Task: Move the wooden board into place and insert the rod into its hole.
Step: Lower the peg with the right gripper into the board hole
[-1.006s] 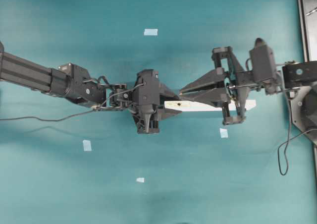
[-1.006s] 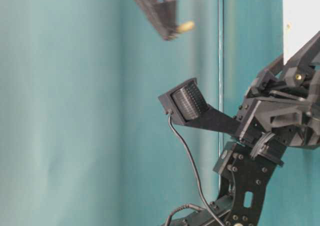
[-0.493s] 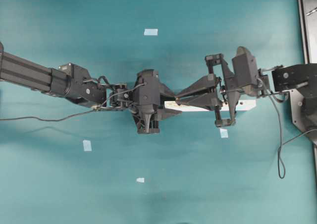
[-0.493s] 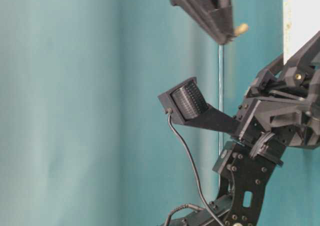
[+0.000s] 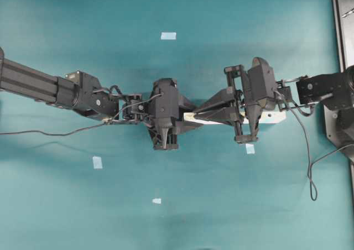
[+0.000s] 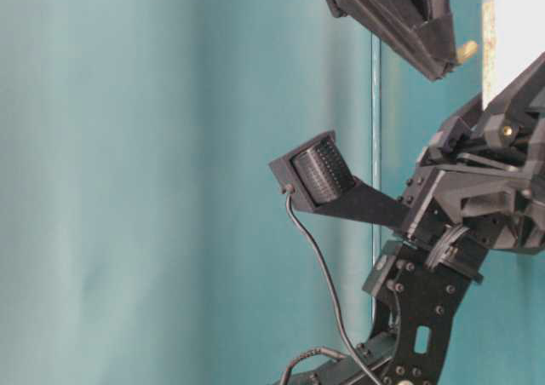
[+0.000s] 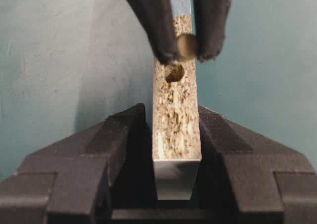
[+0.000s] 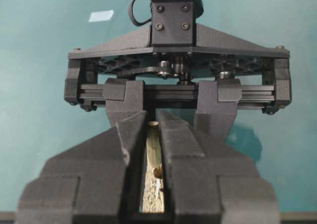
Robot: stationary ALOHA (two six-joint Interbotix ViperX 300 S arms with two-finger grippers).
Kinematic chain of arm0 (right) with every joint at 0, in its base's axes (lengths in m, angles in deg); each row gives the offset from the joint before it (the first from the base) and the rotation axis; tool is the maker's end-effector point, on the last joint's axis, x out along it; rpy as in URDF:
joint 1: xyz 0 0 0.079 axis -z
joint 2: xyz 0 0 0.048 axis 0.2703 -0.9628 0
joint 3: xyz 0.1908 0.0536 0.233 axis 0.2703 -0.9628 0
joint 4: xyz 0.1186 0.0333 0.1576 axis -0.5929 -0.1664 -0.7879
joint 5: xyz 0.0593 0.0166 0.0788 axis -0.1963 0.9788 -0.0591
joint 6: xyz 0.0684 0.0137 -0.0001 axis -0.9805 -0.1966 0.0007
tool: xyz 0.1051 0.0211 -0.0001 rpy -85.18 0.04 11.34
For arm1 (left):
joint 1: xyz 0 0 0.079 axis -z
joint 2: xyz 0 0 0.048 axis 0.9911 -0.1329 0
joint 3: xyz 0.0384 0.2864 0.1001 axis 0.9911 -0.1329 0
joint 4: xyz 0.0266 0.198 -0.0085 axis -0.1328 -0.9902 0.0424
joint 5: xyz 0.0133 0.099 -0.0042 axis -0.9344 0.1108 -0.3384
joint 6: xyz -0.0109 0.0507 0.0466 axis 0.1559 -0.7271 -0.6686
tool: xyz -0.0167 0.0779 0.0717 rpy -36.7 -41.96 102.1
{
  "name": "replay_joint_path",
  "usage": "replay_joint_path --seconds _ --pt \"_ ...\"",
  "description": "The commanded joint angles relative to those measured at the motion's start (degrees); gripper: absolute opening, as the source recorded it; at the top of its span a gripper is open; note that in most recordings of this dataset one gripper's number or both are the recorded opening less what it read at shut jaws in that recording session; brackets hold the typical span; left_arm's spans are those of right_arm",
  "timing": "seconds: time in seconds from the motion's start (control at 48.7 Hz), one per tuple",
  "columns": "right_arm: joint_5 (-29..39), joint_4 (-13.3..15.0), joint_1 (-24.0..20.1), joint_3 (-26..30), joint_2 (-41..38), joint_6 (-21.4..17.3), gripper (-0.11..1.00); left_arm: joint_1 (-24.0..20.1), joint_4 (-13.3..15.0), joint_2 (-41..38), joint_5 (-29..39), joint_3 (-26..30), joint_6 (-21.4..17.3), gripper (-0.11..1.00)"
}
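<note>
Right gripper [image 7: 185,45] pinches the short cream cylindrical rod [image 7: 186,46] just above the dark hole [image 7: 174,74] in the long pale wooden board [image 7: 174,115], which the left gripper [image 7: 174,149] clamps on edge over the teal table [image 7: 59,60]. To seat it well, I would centre the rod over the hole, then descend straight.

No legible text, labels, brands, nos. or signs in any view. Pale tape squares [image 5: 168,36] on table [image 5: 66,206] are blank; arm housings and end effector bodies carry no readable markings.
</note>
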Motion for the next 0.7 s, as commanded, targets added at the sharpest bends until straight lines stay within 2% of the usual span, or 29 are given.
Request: replay_joint_path --seconds 0.0,0.678 --pt "-0.4 -0.2 0.2 0.9 0.1 0.1 0.09 -0.5 0.2 0.4 0.8 -0.2 -0.7 0.32" --pt "0.5 -1.1 0.1 -0.1 -1.4 0.0 0.09 -0.5 0.3 0.4 0.8 -0.3 -0.7 0.32"
